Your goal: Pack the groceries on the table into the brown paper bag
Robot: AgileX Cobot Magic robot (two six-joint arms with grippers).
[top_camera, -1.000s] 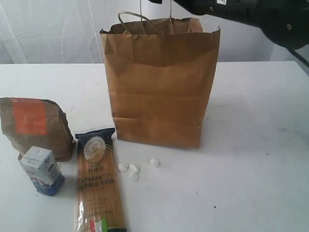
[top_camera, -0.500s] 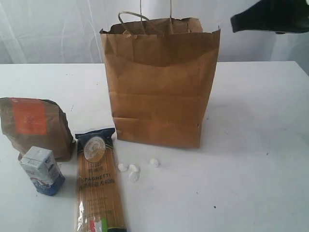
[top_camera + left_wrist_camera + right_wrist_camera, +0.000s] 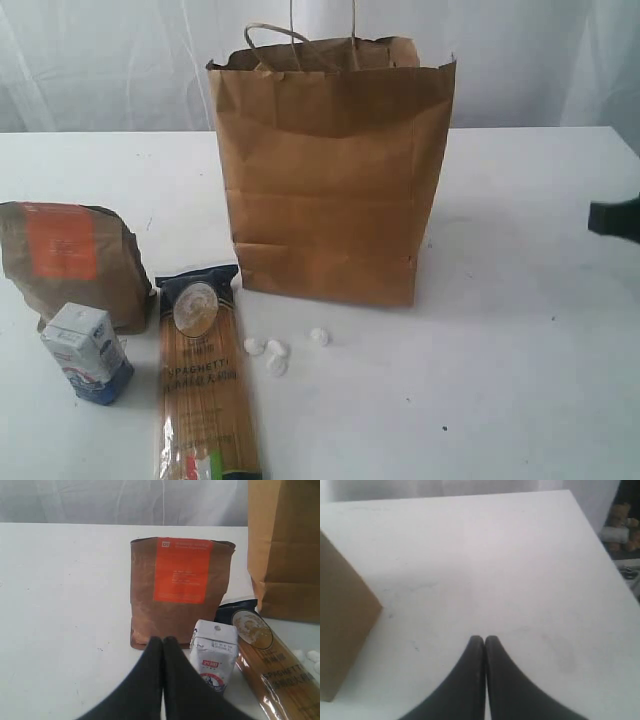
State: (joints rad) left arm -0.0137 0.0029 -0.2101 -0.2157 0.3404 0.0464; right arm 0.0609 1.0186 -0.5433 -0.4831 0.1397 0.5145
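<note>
A: On the left gripper (image 3: 162, 641) the fingers are pressed together and empty, near the small blue-white carton (image 3: 214, 652). The right gripper (image 3: 484, 640) is likewise closed and empty, over the white tabletop (image 3: 520, 555).

B: Risk?

A: Reaching in closed, the left could topple the carton against the brown pouch with orange label (image 3: 180, 590). The tall brown kraft paper bag (image 3: 330, 180), upright beside the long spaghetti packet (image 3: 205, 390), could tip if nudged.

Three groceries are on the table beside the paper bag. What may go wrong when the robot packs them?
The spaghetti packet is long and lies flat, so it may catch on the rim of the brown paper bag. The small carton stands close to the brown pouch, so reaching for one may knock the other.
</note>
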